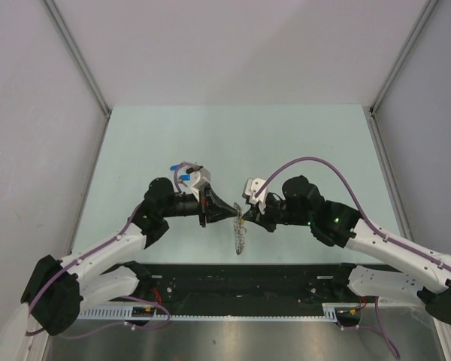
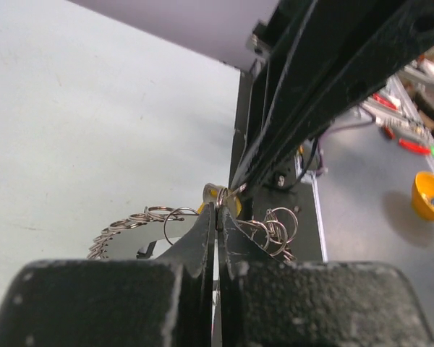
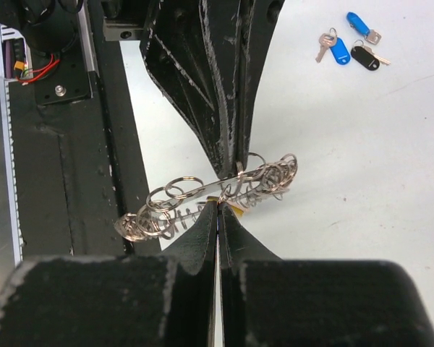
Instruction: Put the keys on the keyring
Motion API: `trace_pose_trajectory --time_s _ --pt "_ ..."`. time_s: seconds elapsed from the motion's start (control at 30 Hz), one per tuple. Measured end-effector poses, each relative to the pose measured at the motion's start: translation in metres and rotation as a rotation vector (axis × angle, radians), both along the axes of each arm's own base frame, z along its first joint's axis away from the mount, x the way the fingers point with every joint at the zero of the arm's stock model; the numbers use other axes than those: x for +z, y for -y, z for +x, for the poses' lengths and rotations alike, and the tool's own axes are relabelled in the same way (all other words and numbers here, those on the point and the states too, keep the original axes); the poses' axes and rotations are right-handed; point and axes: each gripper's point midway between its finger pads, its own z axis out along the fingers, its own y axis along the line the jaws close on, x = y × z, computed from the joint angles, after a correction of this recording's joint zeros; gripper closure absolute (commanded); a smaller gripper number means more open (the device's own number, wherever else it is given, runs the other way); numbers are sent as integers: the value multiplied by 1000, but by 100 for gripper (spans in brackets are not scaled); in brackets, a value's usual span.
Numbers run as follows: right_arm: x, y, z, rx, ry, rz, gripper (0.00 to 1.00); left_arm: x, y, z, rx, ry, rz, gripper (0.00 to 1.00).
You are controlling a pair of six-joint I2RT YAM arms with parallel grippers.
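Note:
The keyring (image 1: 240,239), a silvery loop fringed with small split rings, hangs limp between the two gripper tips above the table's near edge. My left gripper (image 1: 234,216) is shut on its band; in the left wrist view (image 2: 217,210) rings (image 2: 130,223) spread to both sides. My right gripper (image 1: 246,219) meets it tip to tip, shut on a yellow-headed key (image 3: 236,210) pressed against the keyring (image 3: 195,189). That yellow head also shows in the left wrist view (image 2: 236,207). Two blue keys (image 3: 338,50) and a black key (image 3: 364,56) lie loose on the table.
The pale green table (image 1: 286,143) is walled in white at the back and sides. A black rail and frame (image 1: 233,278) runs along the near edge under the grippers. A yellow bowl (image 2: 430,195) sits off the table beyond the rail.

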Motion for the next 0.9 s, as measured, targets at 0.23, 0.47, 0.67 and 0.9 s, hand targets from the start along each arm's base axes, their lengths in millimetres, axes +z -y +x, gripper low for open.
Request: trace_pose_trajectory --time_s 0.23,0.47,0.67,0.9 --pt "-3 -6 2 -20 10 39 100 15 -3 3 83 -20 -99 99" --pt "4 -4 3 -45 36 89 100 16 -6 4 126 -41 -169 99" --pt "9 -5 3 -45 47 106 100 17 -9 3 143 -51 -226 94" --pt "6 -5 2 -41 42 98 100 21 -11 4 162 -48 -281 70"
